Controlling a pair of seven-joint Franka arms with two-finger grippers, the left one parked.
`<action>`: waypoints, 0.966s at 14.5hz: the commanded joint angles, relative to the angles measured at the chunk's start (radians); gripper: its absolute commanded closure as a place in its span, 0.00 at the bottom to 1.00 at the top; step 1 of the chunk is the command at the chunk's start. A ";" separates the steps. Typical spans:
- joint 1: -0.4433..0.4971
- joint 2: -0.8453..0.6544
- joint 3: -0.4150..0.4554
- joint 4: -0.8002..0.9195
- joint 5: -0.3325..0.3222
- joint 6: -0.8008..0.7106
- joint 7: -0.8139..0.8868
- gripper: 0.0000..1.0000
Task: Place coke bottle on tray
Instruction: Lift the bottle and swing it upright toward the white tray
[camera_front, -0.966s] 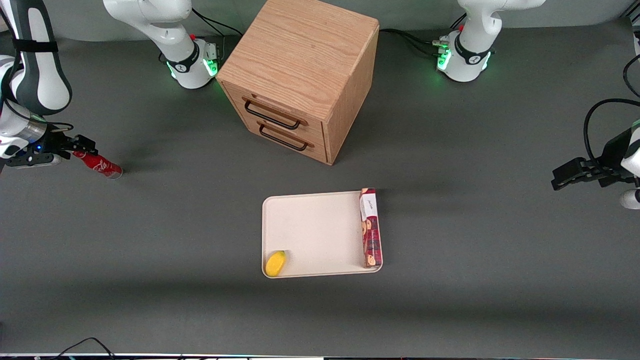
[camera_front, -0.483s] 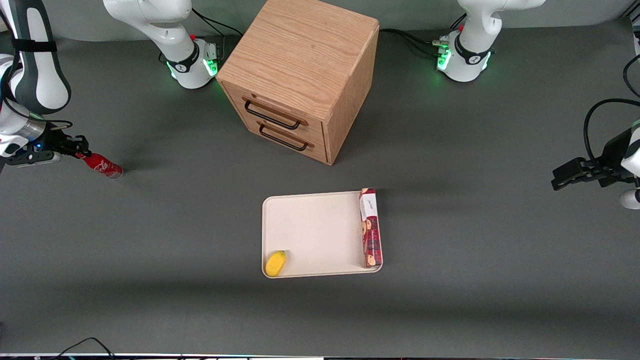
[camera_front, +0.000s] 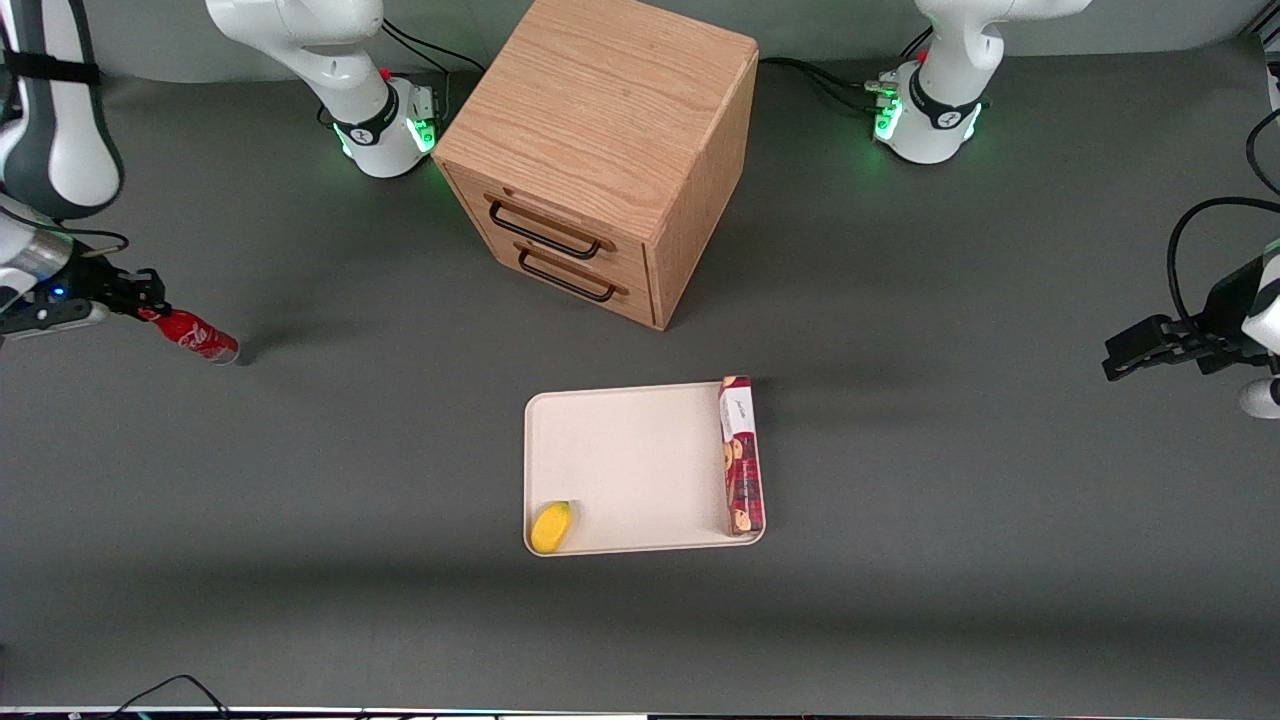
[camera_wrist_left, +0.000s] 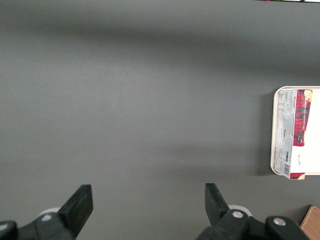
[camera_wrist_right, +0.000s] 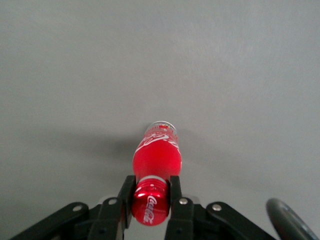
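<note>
Right arm's black two-finger gripper (camera_front: 140, 302) clenched on the cap end of the small slim red coke bottle (camera_front: 195, 339), at the working arm's end of the table, well apart from the cream-white rectangular tray (camera_front: 630, 450), long red cookie box (camera_front: 741, 455) along one tray rim, small yellow object (camera_front: 551, 526) in a tray corner

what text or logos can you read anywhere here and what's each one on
"Coca-Cola", white script: on the red cap of the coke bottle, held at the neck by the claw at the working arm's end of the table.
White script on the coke bottle's body: same style, partly seen, not fully readable.
Cookie box on the tray: white label with small print, too small to read.
Drawer cabinet: no text.
</note>
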 joint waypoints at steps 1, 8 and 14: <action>0.009 -0.007 0.069 0.273 0.006 -0.250 -0.018 0.87; 0.000 0.188 0.434 0.962 0.009 -0.765 0.279 0.89; 0.006 0.386 0.857 1.096 -0.002 -0.812 1.059 0.89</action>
